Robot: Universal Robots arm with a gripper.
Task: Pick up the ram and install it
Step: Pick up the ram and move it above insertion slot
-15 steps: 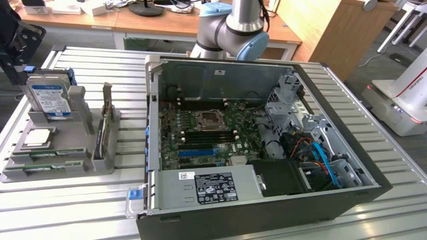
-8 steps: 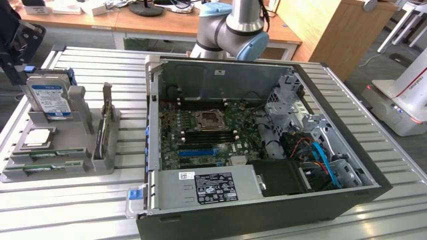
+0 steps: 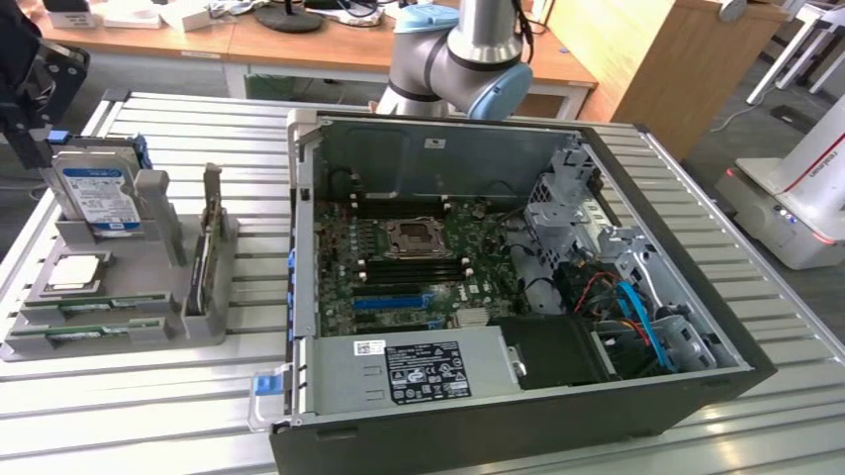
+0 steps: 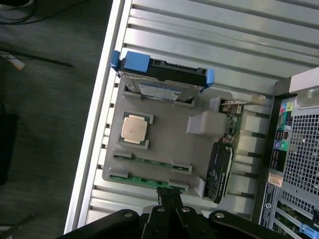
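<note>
Thin green ram [image 4: 143,179], edge-up in a grey tray [image 4: 169,149] slot, jaws pressed together near it

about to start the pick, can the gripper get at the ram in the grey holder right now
Probably yes: the ram sits uncovered in the grey holder's edge slot, with the gripper close above it. The hard drive and processor sit elsewhere on the holder, out of the way.

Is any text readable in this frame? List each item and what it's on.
No text can be read.
Hard drive label: too blurred.
Power supply labels: too small.
Red lettering on the white machine: illegible.
Sticker on the computer case: too small.
</note>
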